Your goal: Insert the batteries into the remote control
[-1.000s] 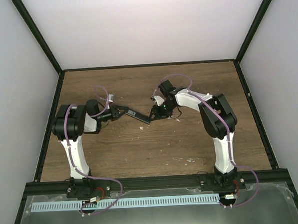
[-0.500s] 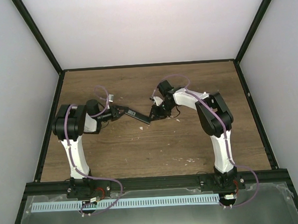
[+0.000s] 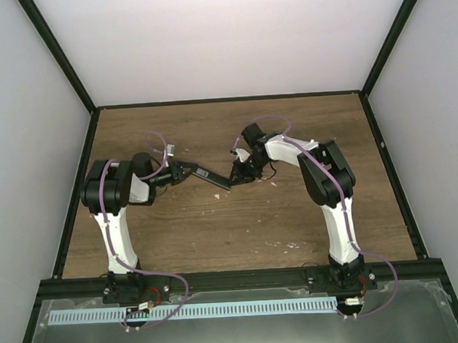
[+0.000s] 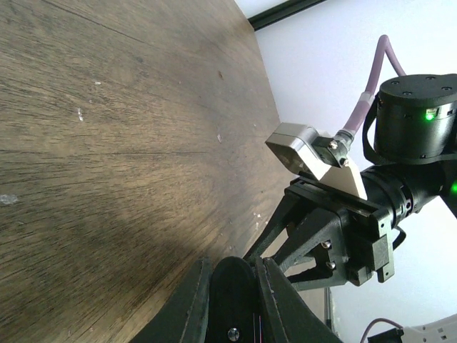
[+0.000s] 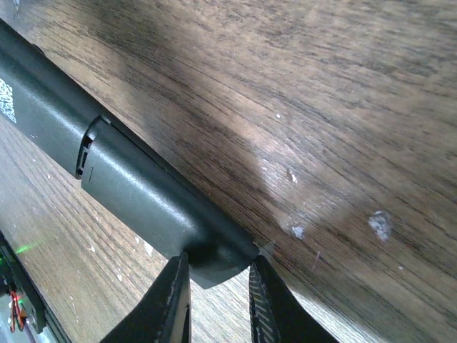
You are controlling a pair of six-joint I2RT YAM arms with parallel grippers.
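Note:
The remote control (image 3: 212,177), a slim black bar, is held above the wooden table between my two grippers. My left gripper (image 3: 187,170) is shut on its left end; in the left wrist view the remote's rounded end (image 4: 233,289) sits clamped between the fingers (image 4: 191,307). My right gripper (image 3: 236,174) is shut on the right end; in the right wrist view the remote (image 5: 136,187) runs from upper left down between the fingertips (image 5: 173,300). A seam crosses its back. The blue batteries are out of view.
Pale debris specks (image 3: 272,182) lie on the table by the right gripper and show in the right wrist view (image 5: 378,223). The right gripper's body (image 4: 343,229) fills the lower right of the left wrist view. Black frame rails edge the table.
The right arm's elbow and wrist have shifted slightly left. The remote and the left arm have stayed put.

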